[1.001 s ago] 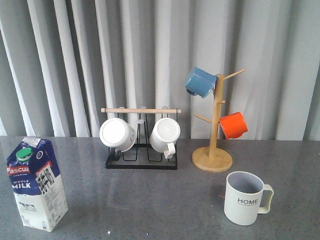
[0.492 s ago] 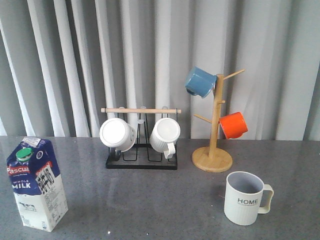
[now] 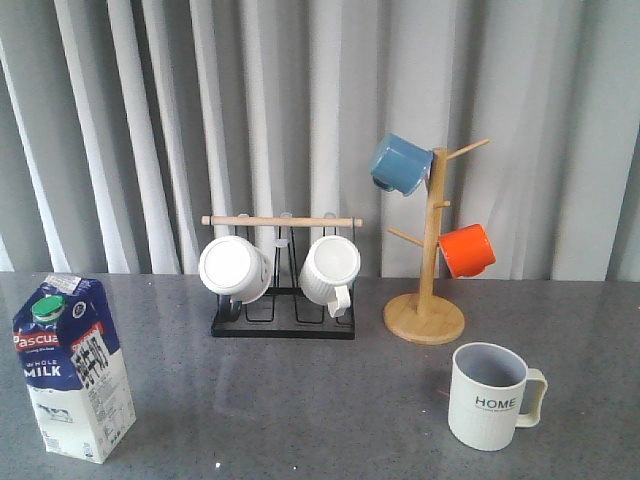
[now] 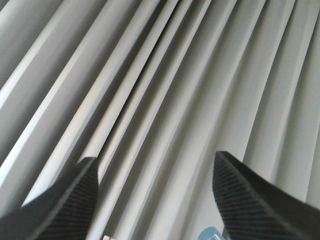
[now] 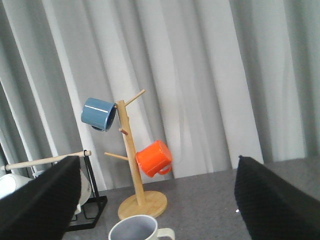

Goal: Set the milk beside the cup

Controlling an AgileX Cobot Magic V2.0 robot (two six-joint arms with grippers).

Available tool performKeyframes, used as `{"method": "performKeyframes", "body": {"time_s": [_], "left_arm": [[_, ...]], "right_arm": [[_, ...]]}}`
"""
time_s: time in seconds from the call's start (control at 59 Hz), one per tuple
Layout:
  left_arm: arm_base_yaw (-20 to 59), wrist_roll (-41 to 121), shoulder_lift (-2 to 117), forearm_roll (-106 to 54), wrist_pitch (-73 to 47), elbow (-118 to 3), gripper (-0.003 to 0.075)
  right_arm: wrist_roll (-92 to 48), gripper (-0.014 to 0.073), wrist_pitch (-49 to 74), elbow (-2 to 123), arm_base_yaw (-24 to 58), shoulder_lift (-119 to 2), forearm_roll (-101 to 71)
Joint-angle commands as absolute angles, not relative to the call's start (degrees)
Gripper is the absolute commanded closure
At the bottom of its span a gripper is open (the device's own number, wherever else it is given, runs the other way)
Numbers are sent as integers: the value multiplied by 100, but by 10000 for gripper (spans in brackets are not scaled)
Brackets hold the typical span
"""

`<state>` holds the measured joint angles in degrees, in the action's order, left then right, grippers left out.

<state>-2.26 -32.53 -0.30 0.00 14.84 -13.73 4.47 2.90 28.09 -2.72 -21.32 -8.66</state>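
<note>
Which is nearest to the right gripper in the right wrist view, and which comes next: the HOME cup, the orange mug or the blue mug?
From the right gripper:
1. HOME cup, rim just past the fingers.
2. Orange mug, low on the wooden mug tree.
3. Blue mug, on a high peg.

Grey tabletop before a wall of pale pleated curtains.

Backed across the full width by a curtain [image 3: 300, 120] of grey-white vertical folds, lit evenly and softly, brighter on the ridges and dimmer in the hollows. Fronted by a dark grey speckled table [image 3: 300, 410] with a faint sheen and small bright flecks. Furnished at mid-table with a black wire mug rack [image 3: 283, 300] topped by a light wooden rod and holding two white ribbed mugs, and just beside it to the right a bamboo mug tree [image 3: 428, 260] on a round base, hung with a blue mug [image 3: 400, 164] high up and an orange mug [image 3: 467, 250] lower.
</note>
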Motion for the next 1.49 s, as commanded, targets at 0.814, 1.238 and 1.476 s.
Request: {"method": "performKeyframes", "body": {"time_s": [0.814, 1.238, 1.476], "left_arm": [[-210, -339, 4532, -217, -3135, -6554, 256], [-210, -314, 4537, -194, -3130, -6554, 256], [-210, -314, 4537, -194, -3118, -6554, 256]], "right_arm": [[-903, 64, 3957, 6908, -296, -6992, -494], [-1069, 64, 2384, 5593, -296, -8115, -797], [-1430, 64, 1768, 5526, -296, -8455, -1380]]}}
